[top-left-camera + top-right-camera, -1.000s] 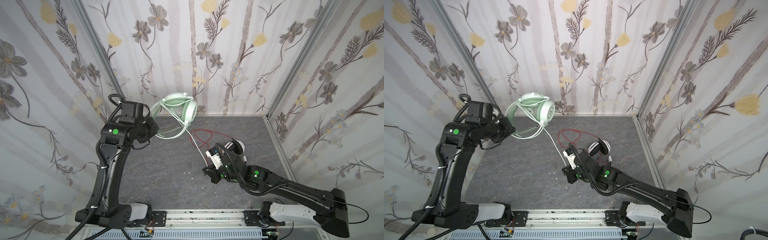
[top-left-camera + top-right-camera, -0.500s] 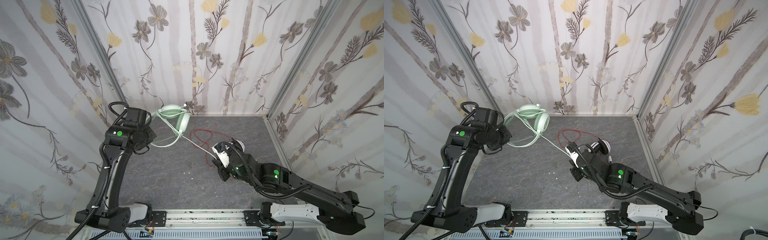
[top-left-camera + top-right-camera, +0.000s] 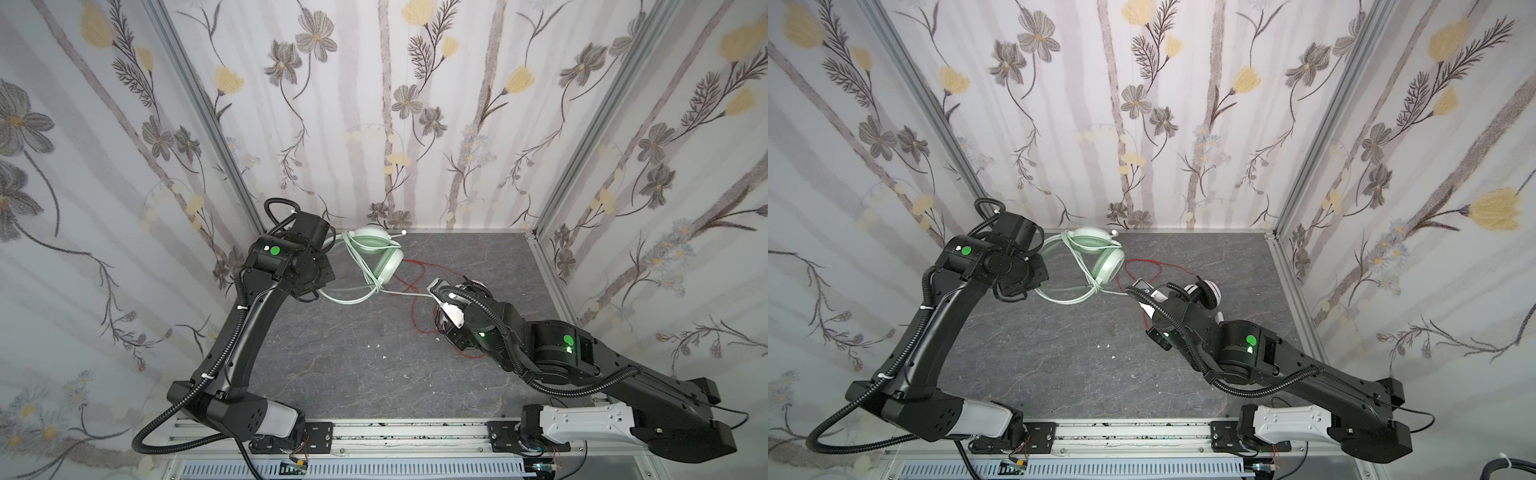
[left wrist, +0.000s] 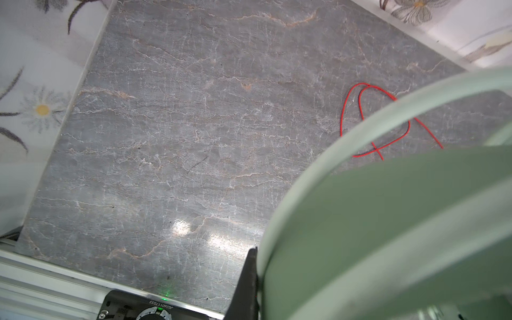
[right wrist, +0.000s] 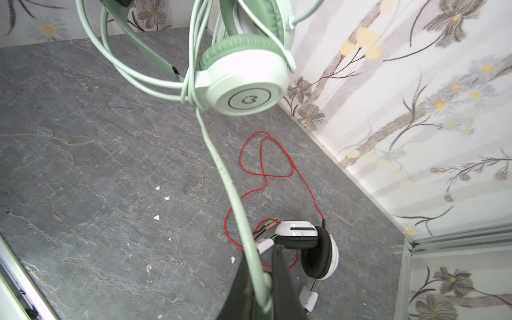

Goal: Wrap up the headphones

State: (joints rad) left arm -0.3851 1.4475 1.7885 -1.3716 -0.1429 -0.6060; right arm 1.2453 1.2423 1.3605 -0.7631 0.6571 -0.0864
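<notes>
Both top views stare steeply down from high up front, grey marble-look tabletop [image 3: 332,353] filling lower centre; wrist cams look down from way closer (both catch the thin red cable [image 4: 342,119]).

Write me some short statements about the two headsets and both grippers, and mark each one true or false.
1. The right gripper is shut on the green cable. True.
2. The red cable is wound around the white-and-black headset. False: it lies in loose loops on the table.
3. The green headset rests flat on the table. False: it hangs above it, held by the left gripper.
4. The white-and-black headset lies on the table. True.
</notes>
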